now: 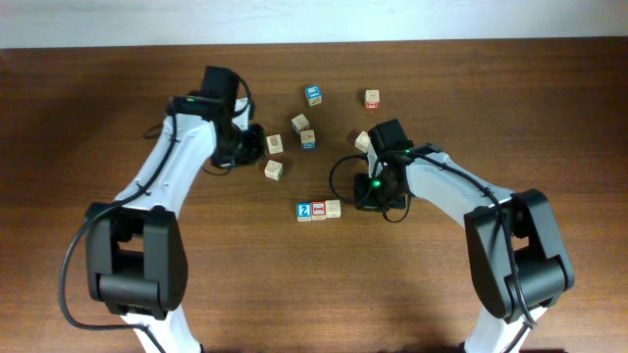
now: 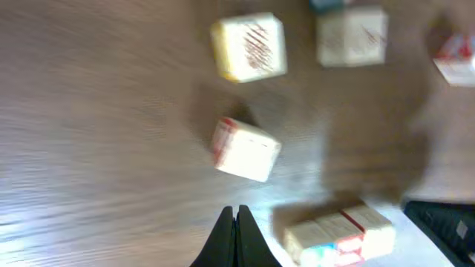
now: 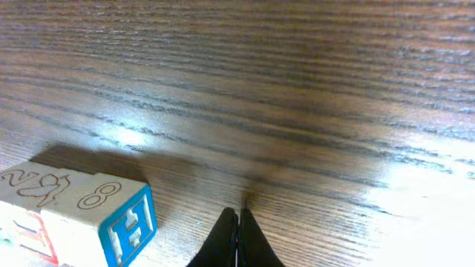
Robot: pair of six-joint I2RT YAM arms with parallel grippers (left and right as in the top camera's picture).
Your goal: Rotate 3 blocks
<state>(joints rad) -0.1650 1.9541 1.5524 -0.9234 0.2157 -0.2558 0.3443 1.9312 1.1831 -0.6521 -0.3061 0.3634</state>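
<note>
White tubular links and bulky black joints form the left arm (image 1: 177, 162) and right arm (image 1: 446, 181) — black cables (image 1: 71, 257) loop alongside. The left pincer (image 2: 235, 222) and right pincer (image 3: 239, 222) are thin, black, tapered.

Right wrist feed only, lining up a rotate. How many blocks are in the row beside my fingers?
Observer: Three, touching in a row: blue-framed, red-framed, then the beige block nearest the right gripper.
Operator: Left arm?
Observer: The left gripper is shut, holding nothing, raised over the table near a loose block.
Operator: Anything else close to me?
Observer: A pale cube sits close beside the right arm, away from the row.
</note>
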